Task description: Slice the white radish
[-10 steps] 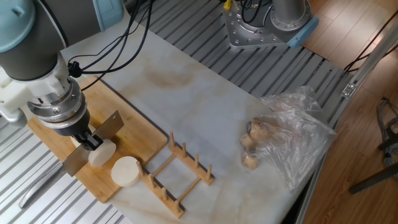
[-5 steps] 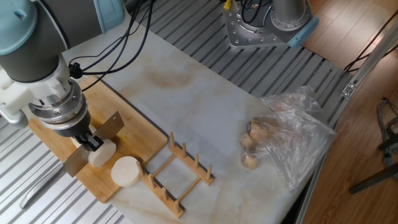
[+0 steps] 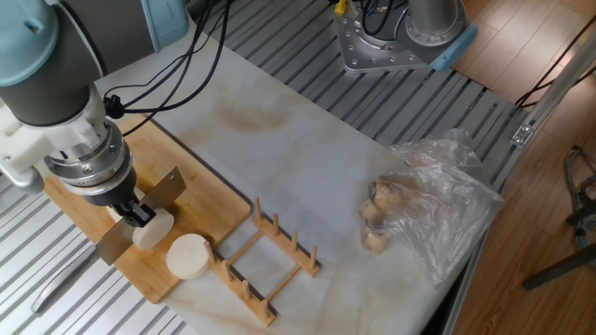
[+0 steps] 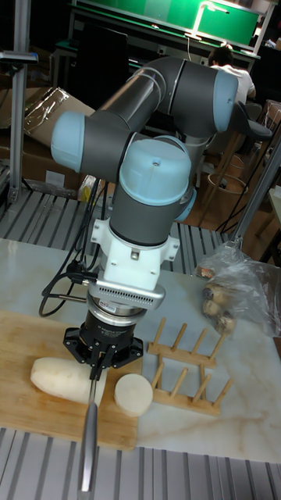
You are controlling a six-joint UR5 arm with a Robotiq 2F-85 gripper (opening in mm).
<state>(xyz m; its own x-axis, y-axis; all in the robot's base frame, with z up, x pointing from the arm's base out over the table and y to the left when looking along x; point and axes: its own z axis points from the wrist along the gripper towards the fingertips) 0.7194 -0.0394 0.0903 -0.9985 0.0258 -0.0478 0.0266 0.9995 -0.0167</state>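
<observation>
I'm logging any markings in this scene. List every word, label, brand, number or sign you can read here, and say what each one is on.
No clearly readable text in either view, only small print on the black gripper body.
Robot arm: no brand or label shows on its blue and grey covers.
Knife, cutting board, white radish, wooden rack: unmarked.
Plastic bag: clear, no print visible.
Green board in the background: too far and blurred to tell.

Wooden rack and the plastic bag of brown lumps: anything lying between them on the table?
No. In the fixed view the marble tabletop between the wooden rack and the plastic bag is bare.
</observation>
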